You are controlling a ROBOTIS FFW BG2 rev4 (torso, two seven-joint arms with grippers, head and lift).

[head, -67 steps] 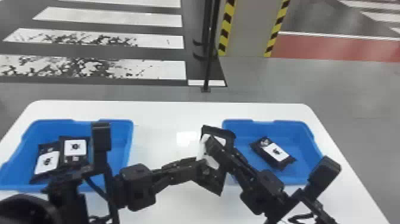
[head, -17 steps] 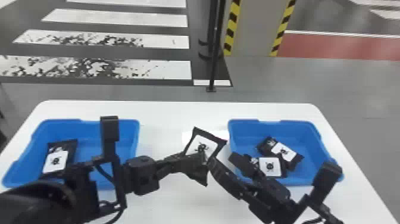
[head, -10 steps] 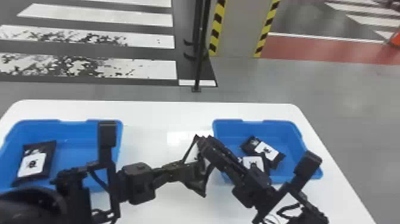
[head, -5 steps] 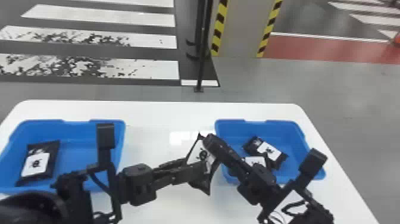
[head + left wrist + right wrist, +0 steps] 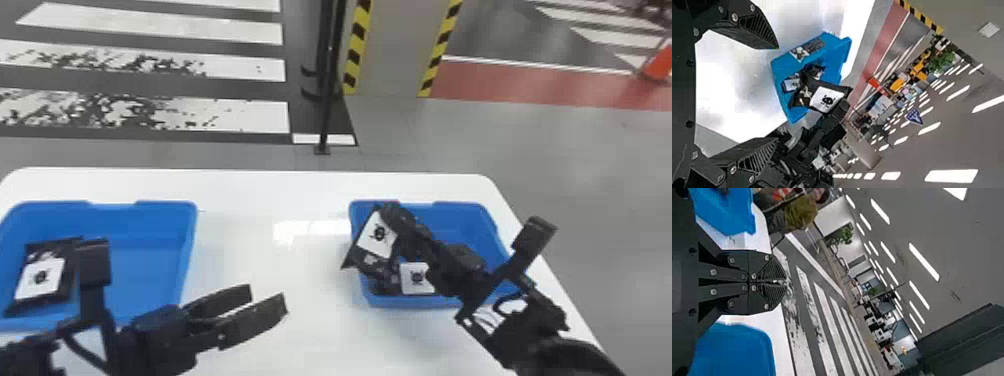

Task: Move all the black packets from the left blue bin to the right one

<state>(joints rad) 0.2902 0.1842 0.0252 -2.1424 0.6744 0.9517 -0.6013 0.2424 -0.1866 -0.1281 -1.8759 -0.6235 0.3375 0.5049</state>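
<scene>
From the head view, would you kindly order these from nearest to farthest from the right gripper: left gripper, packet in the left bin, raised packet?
1. Raised packet, against the right gripper, above the right bin's left side.
2. Left gripper, between the bins.
3. Packet in the left bin.

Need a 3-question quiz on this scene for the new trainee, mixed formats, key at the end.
1. True or false: the left gripper is open, with nothing between its fingers.

2. The held packet, at the right gripper, is over:
a) the crosswalk
b) the left side of the right blue bin
c) the middle of the table

3. Fill in: the packet lying in the left blue bin carries a ____ label.

Key: 1 true; 2 b; 3 white.
</scene>
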